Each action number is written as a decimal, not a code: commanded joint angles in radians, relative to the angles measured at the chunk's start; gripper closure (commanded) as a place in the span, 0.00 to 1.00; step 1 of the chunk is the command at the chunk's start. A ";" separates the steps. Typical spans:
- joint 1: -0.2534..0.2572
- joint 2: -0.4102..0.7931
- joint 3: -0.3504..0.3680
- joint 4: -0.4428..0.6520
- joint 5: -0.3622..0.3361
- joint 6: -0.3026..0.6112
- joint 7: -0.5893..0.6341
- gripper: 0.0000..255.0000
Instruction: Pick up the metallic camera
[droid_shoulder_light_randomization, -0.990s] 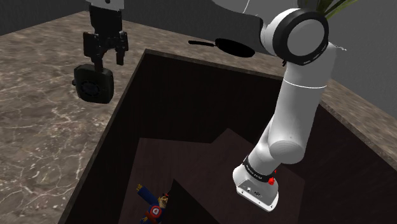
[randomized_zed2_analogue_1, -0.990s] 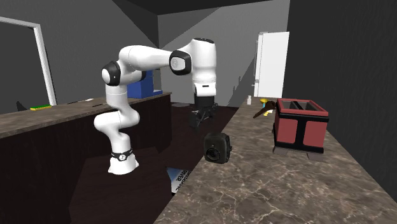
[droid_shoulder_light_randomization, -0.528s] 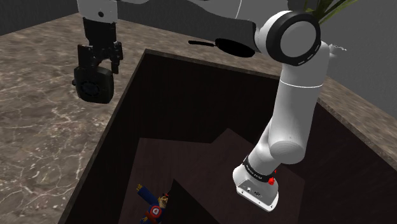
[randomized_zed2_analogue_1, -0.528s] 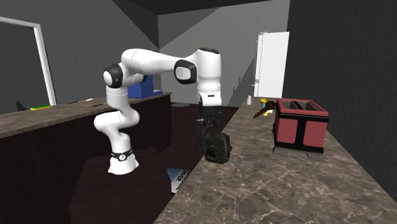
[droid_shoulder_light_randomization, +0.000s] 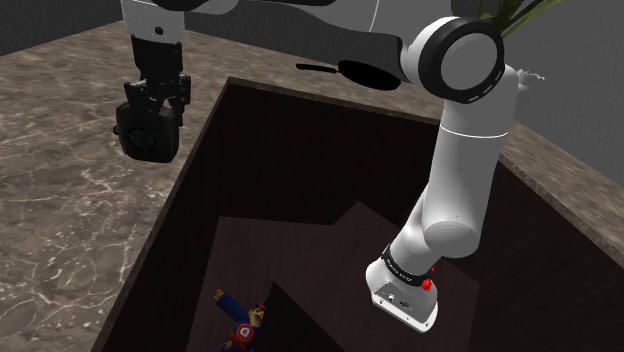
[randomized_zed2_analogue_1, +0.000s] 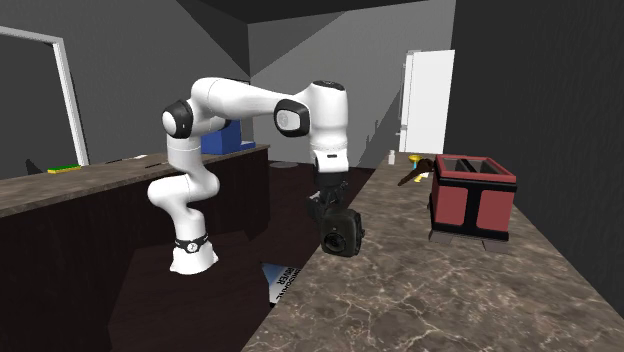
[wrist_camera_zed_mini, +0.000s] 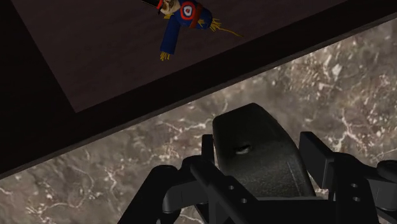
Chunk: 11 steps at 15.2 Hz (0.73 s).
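The camera (droid_shoulder_light_randomization: 148, 135) is a dark, boxy thing with a round lens, standing on the brown marbled counter (droid_shoulder_light_randomization: 70, 210) close to the edge of a dark sunken floor. My black gripper (droid_shoulder_light_randomization: 155, 98) has come down from above onto its top. In the wrist view the camera body (wrist_camera_zed_mini: 257, 159) sits between the two fingers, which press on its sides, so the gripper (wrist_camera_zed_mini: 261, 145) is shut on it. In the second exterior view the camera (randomized_zed2_analogue_1: 342, 233) still rests on the counter under the gripper (randomized_zed2_analogue_1: 328, 208).
A red open-topped box (randomized_zed2_analogue_1: 470, 195) stands further along the counter in the second exterior view's right. A small doll (droid_shoulder_light_randomization: 243, 325) and a booklet (randomized_zed2_analogue_1: 283, 280) lie on the dark lower floor beside the counter edge. The arm's base (droid_shoulder_light_randomization: 405, 295) stands down there too.
The gripper came down over the camera from above and to the side, and its fingers went from wide open to closed on the camera's sides. The camera has not moved.
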<state>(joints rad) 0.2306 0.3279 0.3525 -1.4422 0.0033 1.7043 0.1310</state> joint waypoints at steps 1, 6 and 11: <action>0.000 0.001 0.000 -0.001 0.000 0.001 0.000 1.00; 0.000 0.002 0.000 0.013 0.000 -0.012 0.001 1.00; 0.006 0.010 0.001 0.091 -0.003 -0.083 0.007 1.00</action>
<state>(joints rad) 0.2344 0.3359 0.3533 -1.3673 0.0010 1.6358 0.1354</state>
